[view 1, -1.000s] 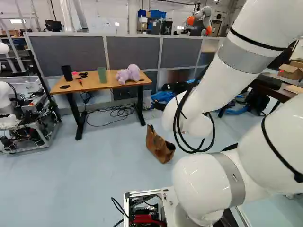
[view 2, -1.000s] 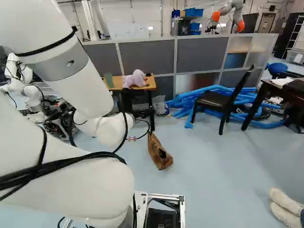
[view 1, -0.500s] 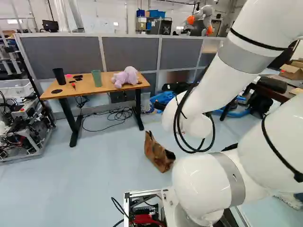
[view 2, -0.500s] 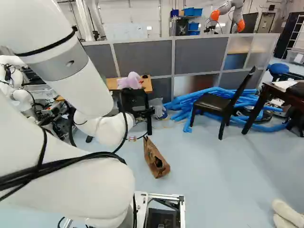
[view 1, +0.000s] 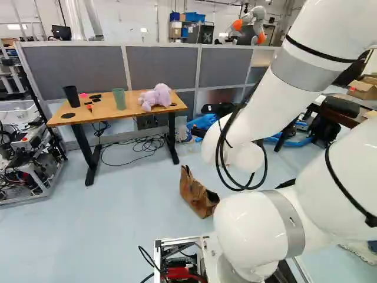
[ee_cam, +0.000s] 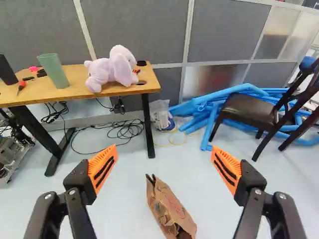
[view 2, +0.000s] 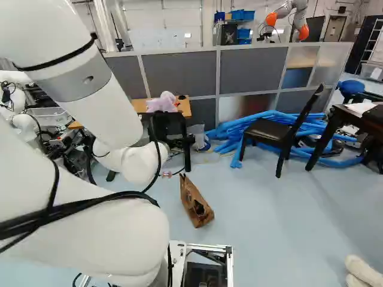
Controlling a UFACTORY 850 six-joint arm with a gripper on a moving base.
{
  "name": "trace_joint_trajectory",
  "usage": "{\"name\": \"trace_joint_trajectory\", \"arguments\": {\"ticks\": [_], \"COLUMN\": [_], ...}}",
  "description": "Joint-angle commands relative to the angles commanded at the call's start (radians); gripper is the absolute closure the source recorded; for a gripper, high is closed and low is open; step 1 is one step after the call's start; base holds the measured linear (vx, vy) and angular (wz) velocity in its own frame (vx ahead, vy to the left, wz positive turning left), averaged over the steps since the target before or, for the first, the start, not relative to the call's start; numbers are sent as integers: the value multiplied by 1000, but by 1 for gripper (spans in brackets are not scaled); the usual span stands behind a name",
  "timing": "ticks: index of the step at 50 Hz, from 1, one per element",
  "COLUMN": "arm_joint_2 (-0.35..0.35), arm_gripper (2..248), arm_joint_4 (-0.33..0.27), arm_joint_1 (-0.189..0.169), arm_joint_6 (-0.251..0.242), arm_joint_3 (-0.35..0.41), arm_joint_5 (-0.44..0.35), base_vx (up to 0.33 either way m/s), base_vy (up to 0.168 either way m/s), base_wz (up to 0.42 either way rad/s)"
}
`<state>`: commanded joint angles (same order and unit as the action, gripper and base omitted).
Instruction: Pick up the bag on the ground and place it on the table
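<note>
Bag (view 1: 194,191) on the floor (view 1: 129,230), near and right of the table (view 1: 105,113) | gripper (ee_cam: 164,148) open and empty, fingers well apart | step: approach, grasp pending | next: likely advance, lower with fingers either side of it, then close

Plush toy (ee_cam: 107,72), green cup (ee_cam: 55,71)

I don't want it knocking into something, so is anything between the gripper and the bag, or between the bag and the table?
Nothing visible stands between the open gripper and the brown bag. Nothing visible stands between the bag and the table either, though a purple plush toy sits on top of it.
</note>
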<state>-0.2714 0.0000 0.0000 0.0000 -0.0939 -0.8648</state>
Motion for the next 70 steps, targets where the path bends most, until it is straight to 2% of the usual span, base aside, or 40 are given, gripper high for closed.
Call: {"name": "trace_joint_trajectory", "arguments": {"ticks": [11, 54, 70], "arm_joint_2": [54, 297, 431], "arm_gripper": [3, 3, 3], "arm_joint_4": [0, 40, 53], "arm_joint_1": [0, 0, 0], "arm_joint_6": [0, 0, 0], "arm_joint_3": [-46, -280, -383], "arm_joint_5": [78, 527, 677], "base_vx": [0, 0, 0], "base_vy": [0, 0, 0], "base_wz": [0, 0, 0]}}
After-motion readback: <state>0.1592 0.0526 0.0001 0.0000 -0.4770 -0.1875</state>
